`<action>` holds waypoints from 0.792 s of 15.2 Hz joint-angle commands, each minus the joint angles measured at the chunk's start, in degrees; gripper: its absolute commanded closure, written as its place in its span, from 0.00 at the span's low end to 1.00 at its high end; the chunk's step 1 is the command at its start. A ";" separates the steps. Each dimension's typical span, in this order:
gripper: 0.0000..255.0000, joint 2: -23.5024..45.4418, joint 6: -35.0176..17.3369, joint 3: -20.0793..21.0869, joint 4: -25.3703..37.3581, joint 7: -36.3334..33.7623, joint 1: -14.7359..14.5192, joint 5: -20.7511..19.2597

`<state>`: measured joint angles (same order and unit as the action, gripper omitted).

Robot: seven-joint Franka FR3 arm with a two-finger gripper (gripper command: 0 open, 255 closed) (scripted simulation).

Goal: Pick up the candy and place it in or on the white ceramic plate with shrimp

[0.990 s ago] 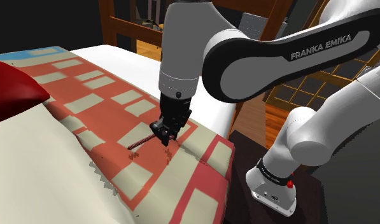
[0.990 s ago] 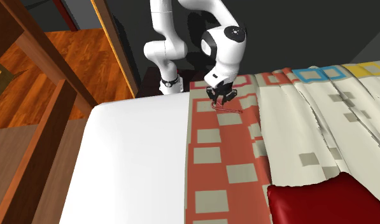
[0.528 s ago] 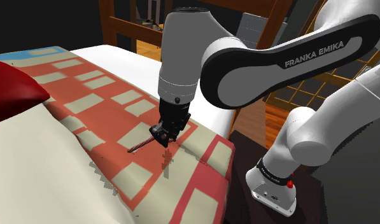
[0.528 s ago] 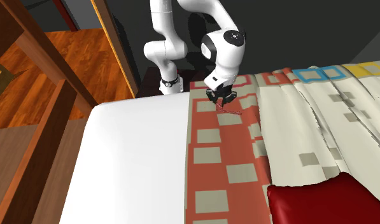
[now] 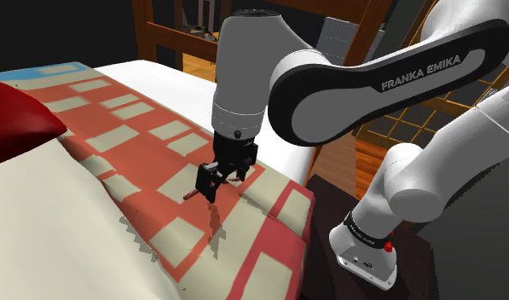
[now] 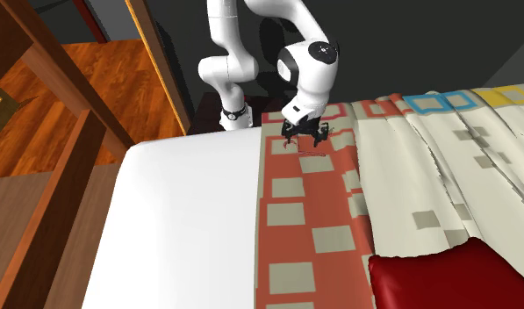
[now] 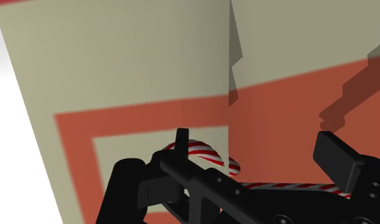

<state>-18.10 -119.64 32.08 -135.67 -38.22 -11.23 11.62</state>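
light: even, moderate | shadows: hard-edged, jagged on bedspread [image 7: 150,76] | surroundings: dim, dark beyond

One marking for you to read, the brand name "FRANKA EMIKA", white capitals, printed along the dark side panel of the white arm [image 5: 397,85], slanting upward toward the shoulder view's right.

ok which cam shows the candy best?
Wrist view: the candy shows its red-and-white stripes and hook. Shoulder view gives a short red sliver beside the gripper; second exterior view a thin red line.
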 commanded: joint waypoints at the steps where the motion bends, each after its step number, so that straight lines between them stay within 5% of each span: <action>1: 0.00 -0.81 2.07 -0.42 1.30 0.18 -0.03 0.11; 4: 0.00 -2.55 7.74 -1.52 5.30 0.50 -0.01 0.16; 12: 0.00 -2.55 7.73 -1.52 5.29 0.50 -0.01 0.15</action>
